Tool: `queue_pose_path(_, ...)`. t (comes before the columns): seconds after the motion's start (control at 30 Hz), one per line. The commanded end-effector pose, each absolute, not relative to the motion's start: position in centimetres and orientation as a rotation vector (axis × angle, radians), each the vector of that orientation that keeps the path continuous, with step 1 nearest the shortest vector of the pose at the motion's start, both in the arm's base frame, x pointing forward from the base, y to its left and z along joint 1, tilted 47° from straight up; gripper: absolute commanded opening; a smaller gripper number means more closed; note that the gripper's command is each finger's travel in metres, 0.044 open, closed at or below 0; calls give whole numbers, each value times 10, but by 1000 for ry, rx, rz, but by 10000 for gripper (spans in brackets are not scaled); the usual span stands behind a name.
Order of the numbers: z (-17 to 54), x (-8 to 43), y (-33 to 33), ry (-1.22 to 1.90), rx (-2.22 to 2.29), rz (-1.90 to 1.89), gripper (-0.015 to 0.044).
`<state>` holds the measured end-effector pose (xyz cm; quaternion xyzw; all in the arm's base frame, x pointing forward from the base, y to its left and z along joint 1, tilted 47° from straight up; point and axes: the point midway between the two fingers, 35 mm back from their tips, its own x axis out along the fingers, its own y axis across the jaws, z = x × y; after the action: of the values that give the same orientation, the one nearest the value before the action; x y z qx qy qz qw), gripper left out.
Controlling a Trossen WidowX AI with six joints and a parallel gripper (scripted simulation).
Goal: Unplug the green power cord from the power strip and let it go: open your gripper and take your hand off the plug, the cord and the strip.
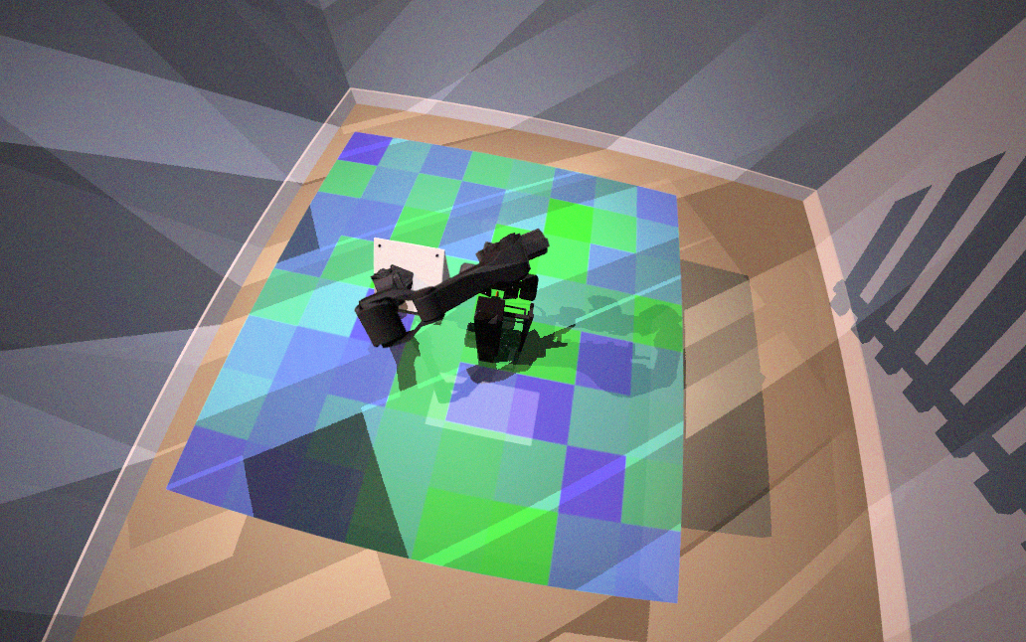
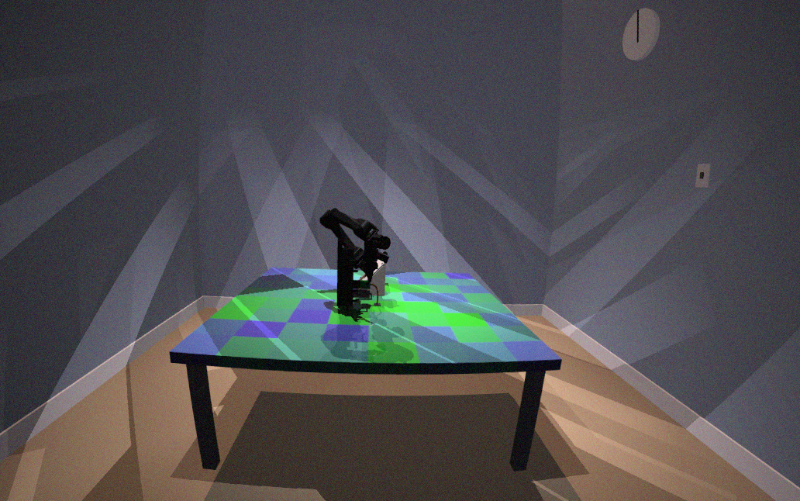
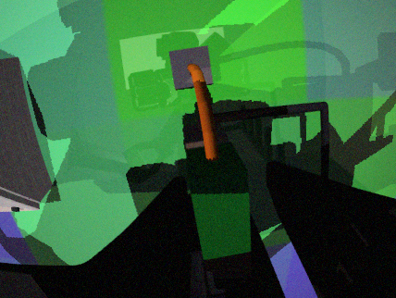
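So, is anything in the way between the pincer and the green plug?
Nothing visible does: the green plug sits between the fingers of the open pincer. An orange cord runs just past it.
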<state>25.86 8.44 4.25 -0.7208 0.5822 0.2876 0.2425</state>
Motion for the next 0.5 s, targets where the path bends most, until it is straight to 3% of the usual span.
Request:
queue_pose_path(0.0,47,258,77,1601,-1980,789,160)
queue_pose_path(0.47,44,259,69,1601,-1980,789,160)
